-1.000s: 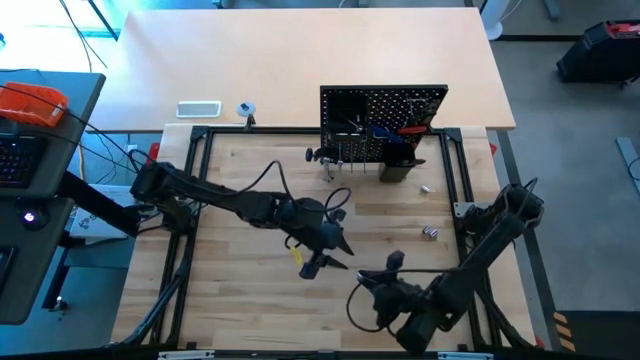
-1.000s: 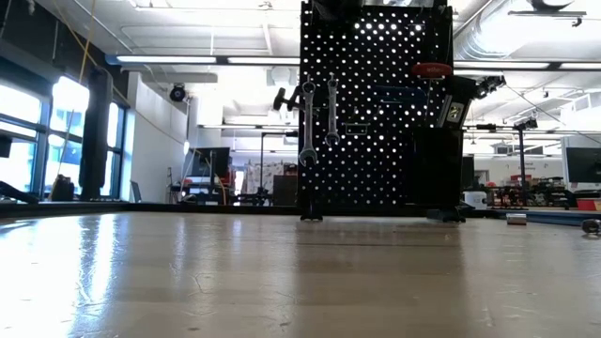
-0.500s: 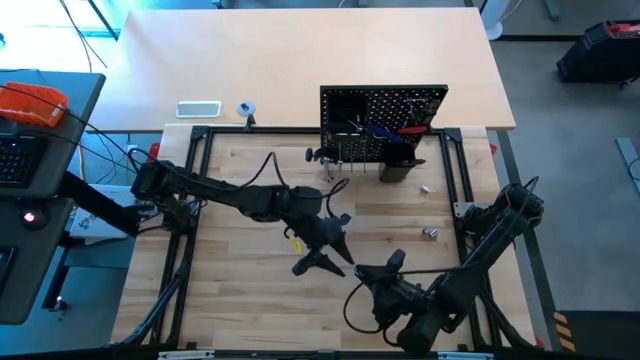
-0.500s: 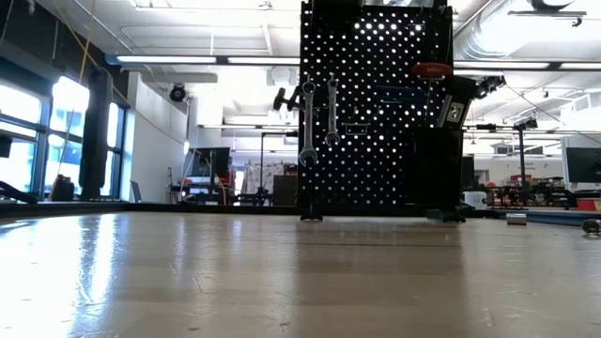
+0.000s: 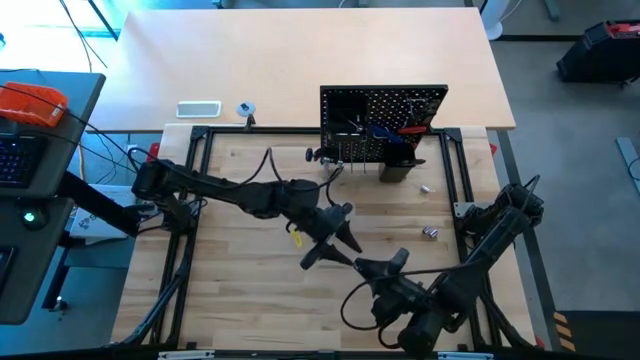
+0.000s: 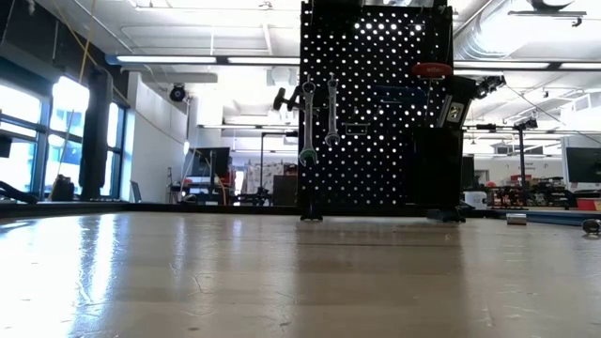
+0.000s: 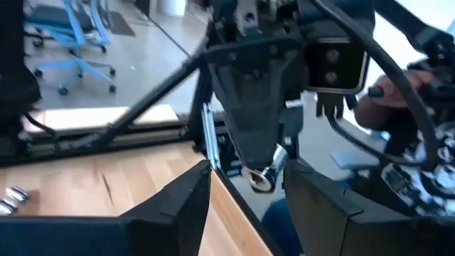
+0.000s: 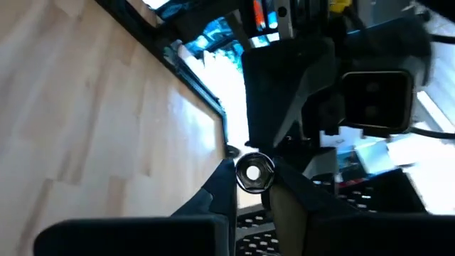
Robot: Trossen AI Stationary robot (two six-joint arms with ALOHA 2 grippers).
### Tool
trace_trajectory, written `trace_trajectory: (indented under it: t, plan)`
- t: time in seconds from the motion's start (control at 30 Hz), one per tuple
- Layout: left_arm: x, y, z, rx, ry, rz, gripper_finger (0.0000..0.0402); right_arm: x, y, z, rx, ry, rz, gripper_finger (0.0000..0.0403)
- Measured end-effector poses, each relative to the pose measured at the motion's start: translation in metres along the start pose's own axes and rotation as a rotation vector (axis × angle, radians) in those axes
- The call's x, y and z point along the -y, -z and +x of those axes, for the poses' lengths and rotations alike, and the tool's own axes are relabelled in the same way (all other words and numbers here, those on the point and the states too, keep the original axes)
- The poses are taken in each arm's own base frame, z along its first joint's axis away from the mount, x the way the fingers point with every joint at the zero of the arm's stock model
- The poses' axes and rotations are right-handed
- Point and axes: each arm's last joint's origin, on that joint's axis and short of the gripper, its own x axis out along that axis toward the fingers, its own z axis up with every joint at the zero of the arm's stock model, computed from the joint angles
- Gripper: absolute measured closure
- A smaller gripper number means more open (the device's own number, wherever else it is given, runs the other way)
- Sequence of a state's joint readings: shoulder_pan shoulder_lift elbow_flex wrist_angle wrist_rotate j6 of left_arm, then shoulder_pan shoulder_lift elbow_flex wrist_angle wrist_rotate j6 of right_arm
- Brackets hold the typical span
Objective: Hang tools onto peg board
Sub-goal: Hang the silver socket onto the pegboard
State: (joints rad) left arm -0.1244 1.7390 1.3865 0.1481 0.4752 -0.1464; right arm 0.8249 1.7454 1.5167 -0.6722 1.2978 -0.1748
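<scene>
Pegboard (image 5: 383,125) at table's far side already has 2 wrenches (image 6: 319,120), red screwdriver (image 6: 432,69) & more hung; bits (image 5: 430,232) left on table. R gripper (image 8: 254,186) pinches a socket (image 8: 253,173) mid-table, bore and long axis toward L gripper (image 5: 330,243), which is wide, empty, facing it – handoff prob

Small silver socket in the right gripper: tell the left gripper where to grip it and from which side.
Take the small silver socket across its bare round wall, on the end poking past the right gripper, which pinches its other sides. Come straight at that tip from the opposite side; the open left gripper already faces it, so probably only a short advance is needed.
</scene>
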Motion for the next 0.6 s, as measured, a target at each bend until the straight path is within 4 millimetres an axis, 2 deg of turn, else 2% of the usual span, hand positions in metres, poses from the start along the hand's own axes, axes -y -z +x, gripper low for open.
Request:
trace_trajectory:
  t: [0.2,0.6]
  plan:
    - [-0.007,-0.005,-0.003,0.043,-0.079,-0.016,0.0232,0.004,0.001,0.003,-0.025,0.073,-0.068,0.0357]
    - [-0.018,-0.008,-0.010,0.071,-0.152,-0.069,0.0232,0.010,0.012,0.022,-0.105,0.124,-0.140,0.0357]
